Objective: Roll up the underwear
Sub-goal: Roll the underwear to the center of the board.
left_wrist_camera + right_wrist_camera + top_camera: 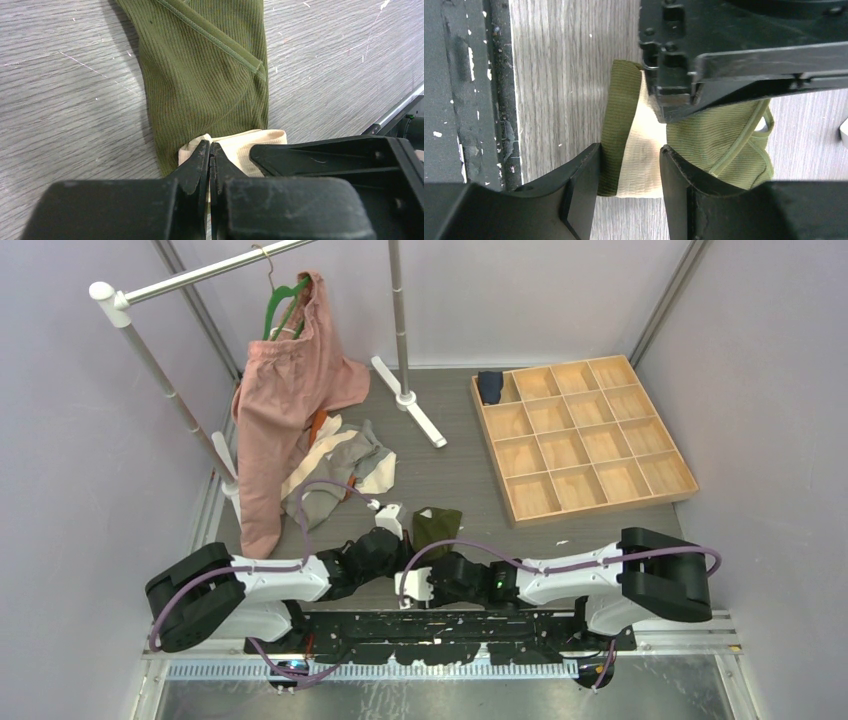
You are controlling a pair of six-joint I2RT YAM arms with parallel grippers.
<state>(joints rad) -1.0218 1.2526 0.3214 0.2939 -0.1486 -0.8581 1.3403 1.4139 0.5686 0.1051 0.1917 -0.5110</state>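
Olive underwear (pixel 437 528), one pair, lies at 6 o'clock on the counter (pixel 460 460) just beside the near edge rail, with open counter at its 12 o'clock side up to the rack foot (pixel 408 400). My left jaws are pinched closed on its cream waistband (pixel 265 140), and my right jaws stand apart astride the folded band. At 10 o'clock I see one heap of underwear (pixel 340 465), count unreadable, beside one pink garment (pixel 285 400); at 2 o'clock, one tray (pixel 600 506) of sixteen cells holds one navy underwear (pixel 490 386) in its 11 o'clock corner cell.
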